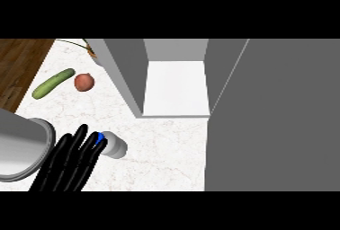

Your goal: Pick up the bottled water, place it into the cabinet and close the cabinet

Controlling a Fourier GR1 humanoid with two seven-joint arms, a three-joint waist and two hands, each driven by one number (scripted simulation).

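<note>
A grey metal cylinder (20,146) loomed at nine o'clock; beside it the black left hand (69,161) curled its fingers around the translucent blue-capped water bottle (111,144). Grasping seemed underway; the aim was lifting toward the open white cabinet (176,87) at twelve o'clock.

The black left hand (69,159) covers most of the bottled water's cap, leaving its pale body and a blue spot showing. The hand's base runs off the near edge. The cabinet (176,85) top is cut off far.
</note>
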